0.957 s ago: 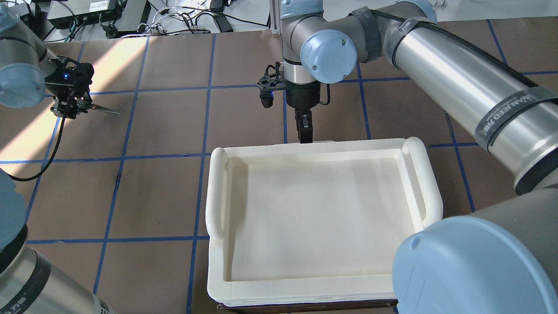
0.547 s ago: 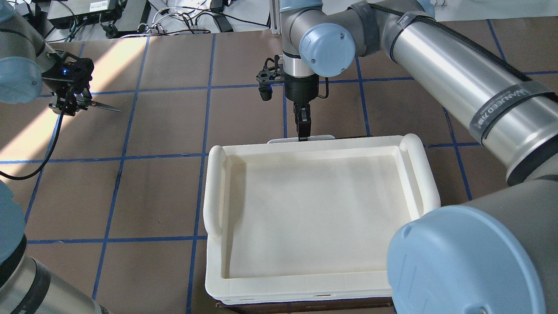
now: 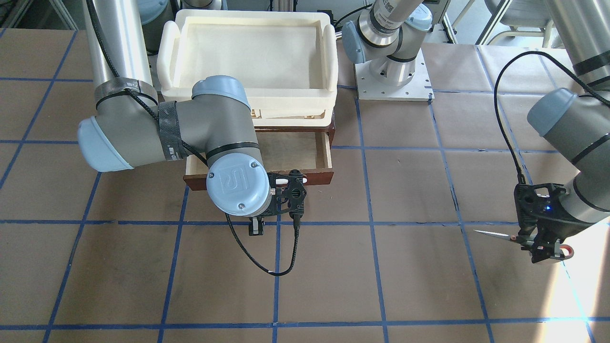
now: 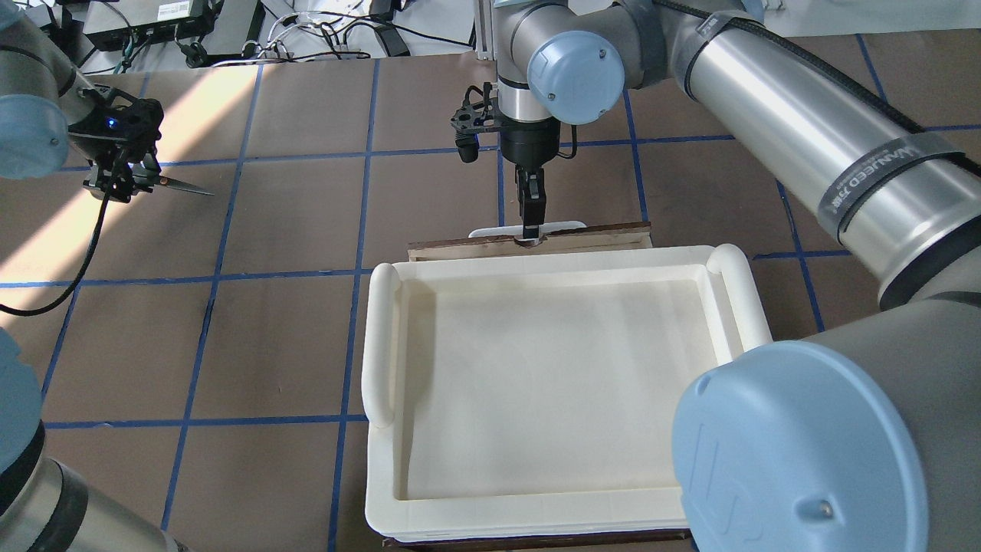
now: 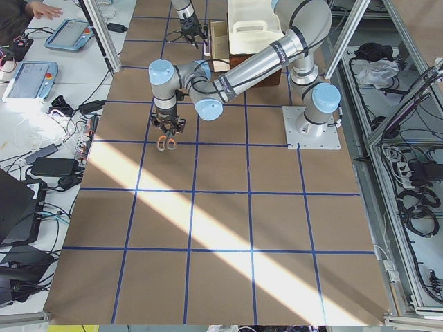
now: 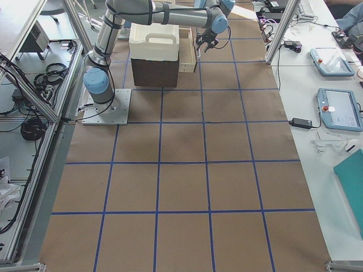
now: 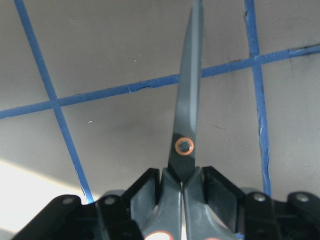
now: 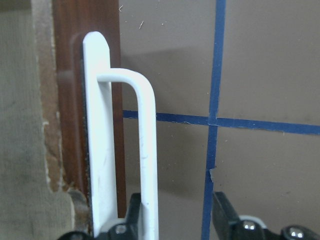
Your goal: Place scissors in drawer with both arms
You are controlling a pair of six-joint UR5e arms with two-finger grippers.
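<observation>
The drawer (image 3: 286, 151) stands partly pulled out under the cream tray, its plywood bottom showing. Its brown front (image 4: 605, 231) and white bar handle (image 4: 498, 230) peek out past the tray. My right gripper (image 4: 529, 230) points down at the handle. In the right wrist view the handle (image 8: 148, 165) runs between the spread fingers (image 8: 131, 217), touching only the drawer-side one. My left gripper (image 4: 123, 182) is shut on the scissors (image 4: 184, 186), held level above the paper far to the left, blades towards the drawer. The scissors also show in the left wrist view (image 7: 187, 120) and the front view (image 3: 495, 234).
A cream-white plastic tray (image 4: 381, 337) sits on top of the drawer cabinet (image 6: 153, 71). Brown paper with blue tape lines (image 4: 291, 153) covers the table. A black cable (image 3: 267, 264) loops down from my right wrist. Cables and boxes (image 4: 184, 23) lie beyond the far edge.
The drawer has slid out away from me; its brown front now shows beyond the tray. My right gripper moved outward with the handle. My left gripper with the scissors shifted slightly farther.
</observation>
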